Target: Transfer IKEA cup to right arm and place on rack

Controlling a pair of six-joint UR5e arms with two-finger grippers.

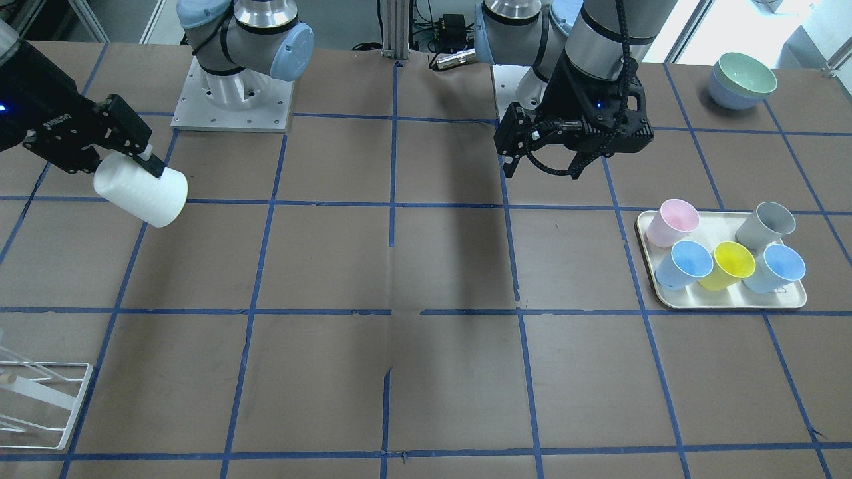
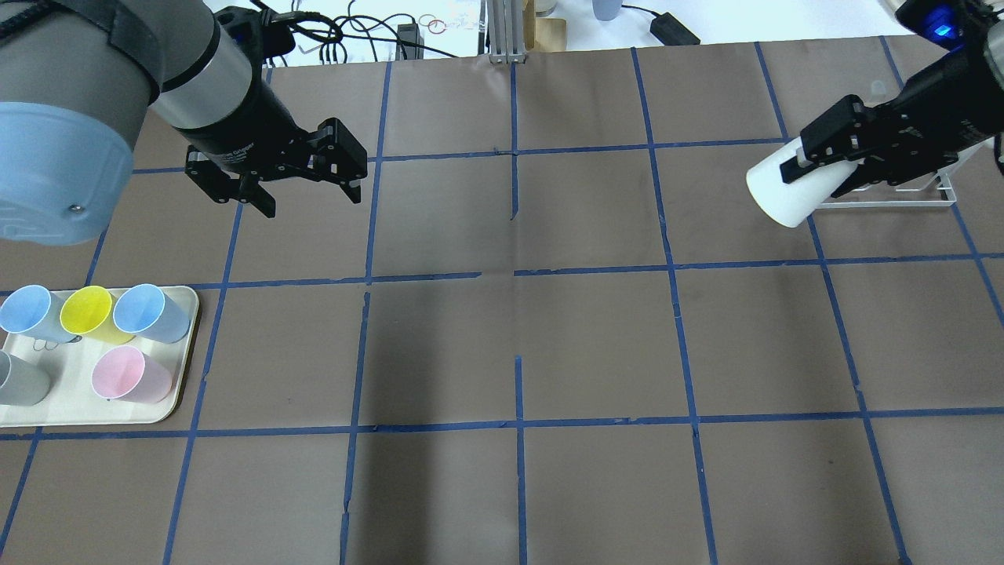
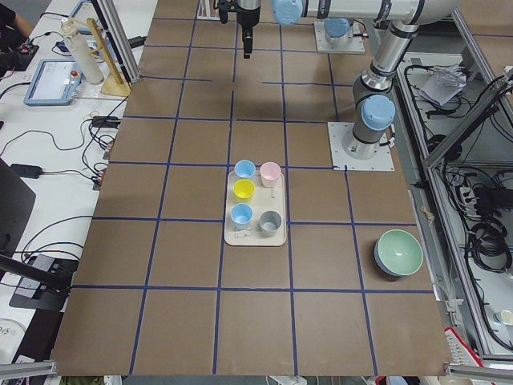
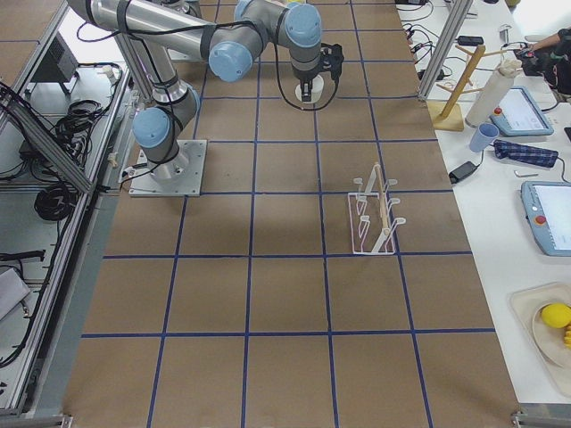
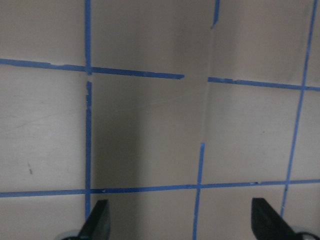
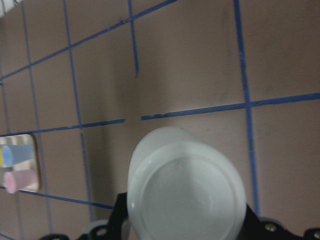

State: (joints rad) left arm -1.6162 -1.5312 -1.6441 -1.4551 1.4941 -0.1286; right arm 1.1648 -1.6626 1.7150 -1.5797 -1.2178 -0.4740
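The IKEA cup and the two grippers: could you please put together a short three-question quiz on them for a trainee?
1. Fill in: the IKEA cup is clamped, lying tilted in the air, in the ___ gripper.
2. True or false: the left gripper is open and holds nothing.
3. Multiple choice: how many cups stand on the tray? A three, B five, C seven.

Key
1. right; the right gripper holds it.
2. true
3. B
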